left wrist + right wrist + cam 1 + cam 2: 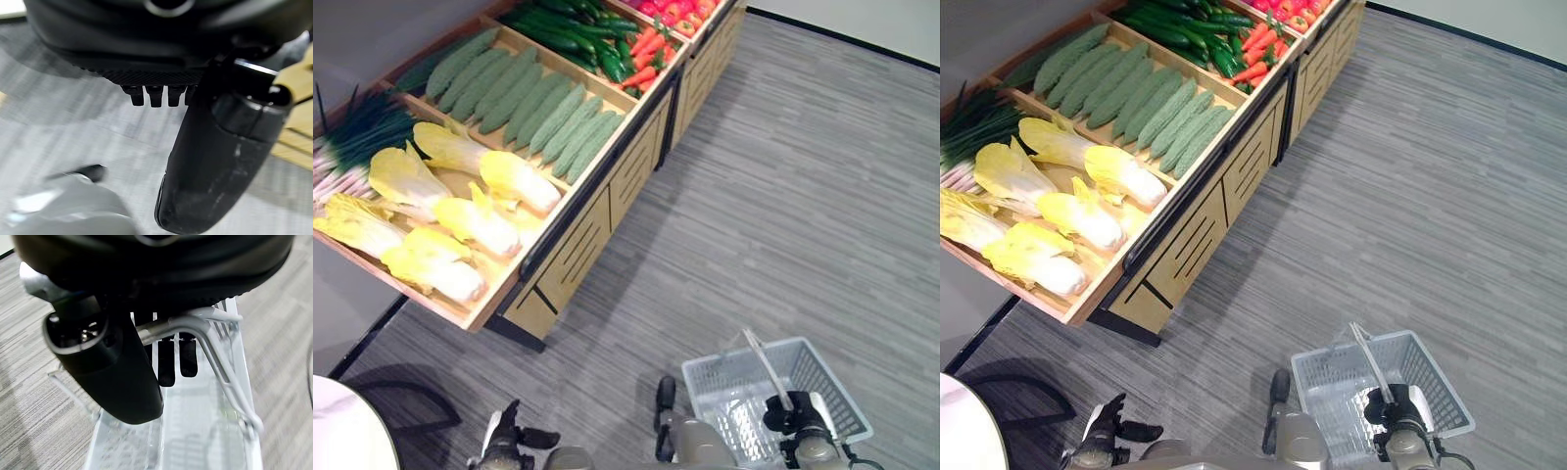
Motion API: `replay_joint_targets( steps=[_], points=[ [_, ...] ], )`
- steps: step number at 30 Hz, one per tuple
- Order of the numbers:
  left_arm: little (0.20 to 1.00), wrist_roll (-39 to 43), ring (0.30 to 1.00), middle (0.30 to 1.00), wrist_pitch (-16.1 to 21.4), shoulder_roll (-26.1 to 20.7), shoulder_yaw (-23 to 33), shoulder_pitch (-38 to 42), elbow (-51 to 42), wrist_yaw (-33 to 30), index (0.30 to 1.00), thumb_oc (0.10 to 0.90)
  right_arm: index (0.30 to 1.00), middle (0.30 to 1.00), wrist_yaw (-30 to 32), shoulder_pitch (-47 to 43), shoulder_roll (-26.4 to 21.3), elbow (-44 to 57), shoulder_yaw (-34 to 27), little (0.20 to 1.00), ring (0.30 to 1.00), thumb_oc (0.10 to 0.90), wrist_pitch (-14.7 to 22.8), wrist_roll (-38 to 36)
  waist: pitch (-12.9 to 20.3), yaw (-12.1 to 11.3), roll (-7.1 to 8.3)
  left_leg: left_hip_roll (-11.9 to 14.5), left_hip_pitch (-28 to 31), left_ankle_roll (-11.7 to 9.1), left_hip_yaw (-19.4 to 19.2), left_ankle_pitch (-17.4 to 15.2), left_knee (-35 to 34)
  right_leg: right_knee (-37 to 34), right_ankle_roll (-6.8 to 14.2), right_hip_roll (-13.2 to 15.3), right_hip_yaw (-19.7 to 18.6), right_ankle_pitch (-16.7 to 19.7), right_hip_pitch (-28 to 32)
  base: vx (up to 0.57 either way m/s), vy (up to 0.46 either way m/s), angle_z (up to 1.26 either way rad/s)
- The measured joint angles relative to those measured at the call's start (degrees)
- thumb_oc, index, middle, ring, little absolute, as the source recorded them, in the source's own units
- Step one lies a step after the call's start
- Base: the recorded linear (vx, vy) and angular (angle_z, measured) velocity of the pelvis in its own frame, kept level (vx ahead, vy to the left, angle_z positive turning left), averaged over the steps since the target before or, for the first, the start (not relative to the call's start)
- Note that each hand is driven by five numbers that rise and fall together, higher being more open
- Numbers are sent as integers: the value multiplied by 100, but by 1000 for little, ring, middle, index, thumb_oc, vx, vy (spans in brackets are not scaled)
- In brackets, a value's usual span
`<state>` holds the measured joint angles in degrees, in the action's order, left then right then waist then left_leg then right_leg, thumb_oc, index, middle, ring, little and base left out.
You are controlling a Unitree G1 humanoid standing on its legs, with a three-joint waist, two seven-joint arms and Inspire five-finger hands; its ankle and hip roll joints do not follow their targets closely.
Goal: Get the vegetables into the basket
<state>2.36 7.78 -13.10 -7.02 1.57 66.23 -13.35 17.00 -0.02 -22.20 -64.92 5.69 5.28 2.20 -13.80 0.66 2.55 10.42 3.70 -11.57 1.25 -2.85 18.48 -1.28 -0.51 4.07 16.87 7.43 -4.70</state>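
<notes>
**Basket held at lower right, vegetables in stand at upper left**

Right hand [790, 415] at lower right of the eye views, fingers curled round the wire handle [195, 328] of the white mesh basket [822, 377]; right wrist view shows the handle passing under the fingers [166, 362], basket hanging below with nothing visible inside. Left hand [509, 431] at the bottom edge, lower left, holding nothing; left wrist view shows fingers spread open, thumb out, grey carpet [803, 196] past them.

Wooden produce stand [607, 196] runs along upper left. Front bin: yellow-white cabbages [460, 220]. Next bin up: bumpy green gourds [524, 98]. Far left edge: green onions [352, 137]. Top of frame: dark green cucumbers [568, 29], then orange carrots and red peppers [651, 49]. All vegetables are in the stand, well apart from the basket. White round surface [342, 431] at lower left corner.
</notes>
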Motion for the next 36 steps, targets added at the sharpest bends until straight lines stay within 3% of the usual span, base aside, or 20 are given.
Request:
replay_joint_targets(
  steps=[1,4,6,7,10,12,14,15,16,18,19,21,28,31,33,35,36],
  points=[
    [1000,7,1000,1000,17,58,-20,33,-39,-2,1000,900,300,300,3,-38,-20,26,2,300,300,400,0,-11,-5,10,-1,98,-210,-133,110,178,254,79,-30,-80,122,-140,5,143,-210,56],
    [1000,117,1000,1000,-25,87,-20,205,-43,-3,1000,900,300,300,3,50,28,59,23,300,300,400,18,-15,-98,-4,107,243,-518,-143,-109,475,649,5,-158,-55,449,-285,204,142,-136,59],
    [1000,107,1000,1000,-33,86,-51,271,-56,-3,1000,900,300,300,15,37,29,38,22,300,300,400,19,-41,-170,28,186,413,-632,-125,-861,363,597,-153,-318,-49,637,-439,376,125,-88,65],
    [1000,104,1000,1000,-47,90,-174,354,-37,-4,1000,900,300,300,45,78,25,51,12,300,300,400,23,-57,-180,27,193,417,-787,-67,-1266,240,347,-290,-314,-48,788,-412,431,156,-42,74],
    [1000,104,1000,1000,-72,85,-212,434,-54,-11,1000,900,300,300,42,-26,39,62,19,300,300,400,46,-57,-247,10,150,184,-1035,96,-1676,168,-554,-399,-179,-84,963,-487,461,162,-1,41],
    [1000,107,1000,1000,-117,54,-182,486,-28,-18,1000,900,300,300,43,-118,100,114,19,300,300,400,66,-57,-279,-9,139,-42,-1264,366,-2047,429,-1265,-399,-127,-117,1054,-525,486,185,43,15],
    [1000,98,1000,1000,-124,-6,-185,467,-29,-26,1000,900,300,300,50,-143,162,174,39,300,300,400,83,-57,-340,-69,95,-123,-1347,427,-2227,801,-1561,-398,-18,-193,1065,-595,700,211,95,-14],
    [1000,100,1000,1000,-117,-7,-181,405,-50,-35,1000,900,300,300,45,-111,181,162,39,300,300,400,108,-54,-311,-91,21,-130,-1258,564,-2225,963,-1640,-380,111,-233,1029,-590,792,188,162,-18],
    [1000,99,1000,1000,-117,-34,-178,375,-57,-36,1000,900,300,300,49,-100,219,156,38,300,300,400,111,-54,-328,-116,56,-189,-1161,876,-2234,1028,-1703,-361,206,-201,999,-610,885,158,163,-13],
    [1000,87,1000,1000,-125,-65,-185,367,-56,-38,1000,900,300,300,49,-22,256,170,35,300,300,400,120,-53,-310,-115,156,-410,-983,953,-2255,1031,-1961,-305,328,-32,987,-652,927,93,127,10],
    [1000,86,1000,1000,-137,-80,-192,362,-91,-38,1000,900,300,300,48,43,262,168,26,300,300,400,114,-52,-313,-98,180,-571,-899,1196,-2258,1045,-2065,-143,360,129,966,-655,918,65,132,25],
    [1000,86,1000,1000,-135,-268,-188,374,-150,-44,1000,900,300,300,29,-27,347,175,49,300,300,400,105,-38,-313,-135,193,-719,-865,1354,-2236,926,-2069,110,363,319,838,-656,845,116,191,20],
    [1000,90,1000,1000,-133,-503,-172,345,-128,-54,1000,900,300,300,21,-252,472,155,232,300,300,400,109,12,-328,-305,388,-765,-746,1353,-2238,687,-2057,370,475,411,793,-664,850,51,111,-1],
    [1000,90,1000,1000,-143,-463,-156,307,-76,-46,1000,900,300,300,18,-405,469,69,321,300,300,400,115,16,-334,-292,389,-727,-680,1383,-2228,576,-2126,1031,621,521,728,-715,629,76,67,2],
    [1000,91,1000,1000,-119,-433,-181,301,-80,-53,1000,900,300,300,21,-322,439,53,363,300,300,400,105,13,-312,-283,343,-728,-518,1441,-2004,589,-2253,2200,1023,728,246,-1034,111,93,-21,38],
    [1000,92,1000,1000,-121,-447,-183,299,-69,-53,1000,900,300,300,17,-240,448,80,369,300,300,400,104,11,-282,-266,384,-755,-516,1469,-1876,606,-2274,2178,1055,830,-22,-1061,-8,110,-118,48],
    [1000,94,1000,1000,-124,-450,-175,292,-24,-57,1000,900,300,300,16,-166,465,106,371,300,300,400,103,2,-264,-260,390,-826,-527,1494,-1748,619,-2336,1651,1075,952,-124,-1046,-58,79,-123,48]
  ],
)
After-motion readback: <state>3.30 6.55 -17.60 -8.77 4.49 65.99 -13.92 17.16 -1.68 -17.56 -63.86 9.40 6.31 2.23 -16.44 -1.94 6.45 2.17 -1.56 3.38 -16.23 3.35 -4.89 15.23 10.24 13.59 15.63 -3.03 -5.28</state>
